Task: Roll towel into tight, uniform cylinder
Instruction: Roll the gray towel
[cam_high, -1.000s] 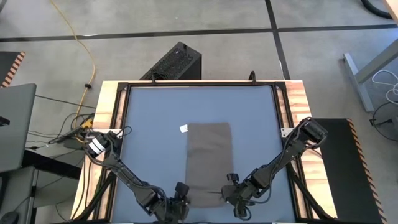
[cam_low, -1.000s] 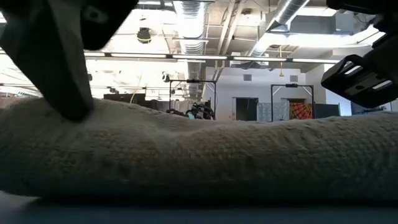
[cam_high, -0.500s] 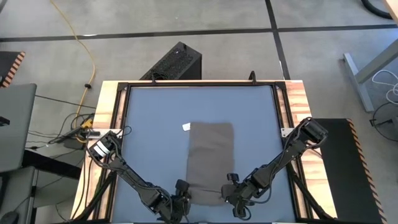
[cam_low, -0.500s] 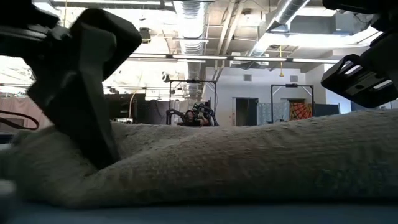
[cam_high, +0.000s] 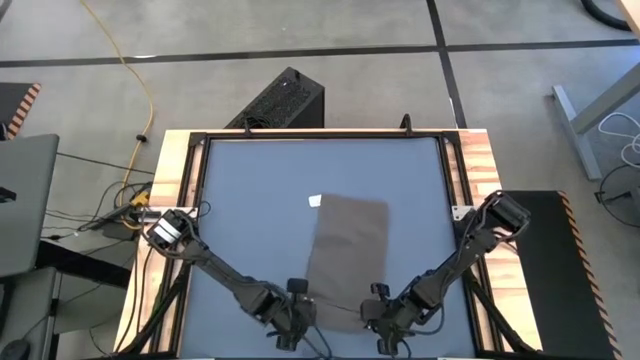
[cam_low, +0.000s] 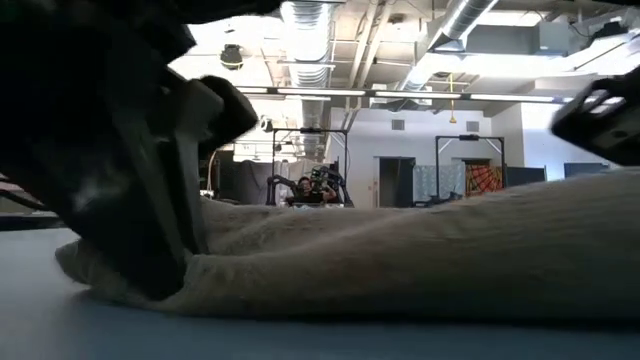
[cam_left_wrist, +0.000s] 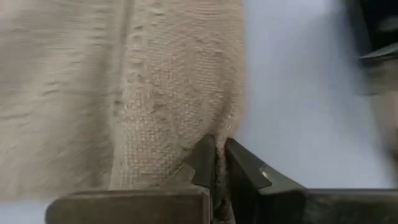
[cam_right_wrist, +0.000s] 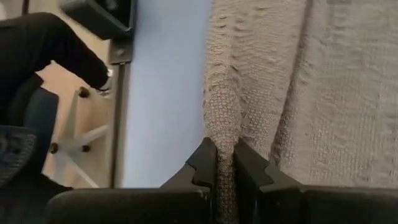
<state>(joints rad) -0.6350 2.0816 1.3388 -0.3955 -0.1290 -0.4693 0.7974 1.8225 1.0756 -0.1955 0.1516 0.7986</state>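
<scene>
The taupe towel (cam_high: 348, 255) lies as a long strip on the blue-grey table (cam_high: 250, 200). It runs from near to far and is slightly slanted, with its small white tag (cam_high: 316, 201) at the far left corner. My left gripper (cam_high: 300, 303) is shut at the towel's near left corner. My right gripper (cam_high: 373, 307) is shut at the near right corner. In the low view the towel (cam_low: 400, 260) fills the foreground, with the left gripper (cam_low: 150, 230) in front of it and the right gripper (cam_low: 610, 110) above it. My left gripper pinches a raised ridge of cloth at the towel's near left edge (cam_left_wrist: 217, 144) between its two fingers, slanting down from the left side. The rest of the towel lies on the table beyond the fingers. My right gripper pinches a narrow upright fold of cloth at the towel's near right edge (cam_right_wrist: 222, 144) between its two fingers, slanting down from the right side. The fold runs away from the fingers along the towel's side, and the rest lies on the table.
A wooden frame (cam_high: 180, 160) borders the table on the left and right. A black box (cam_high: 285, 98) stands on the floor beyond the far edge. Cables (cam_high: 130, 205) lie off the left side. Bare table surface stretches left, right and beyond the towel.
My left gripper has gone toward the table's far edge and down onto the towel's near left corner, rolling as it went. The towel has slid toward the right edge and turned slightly, its far end and tag shifting right.
</scene>
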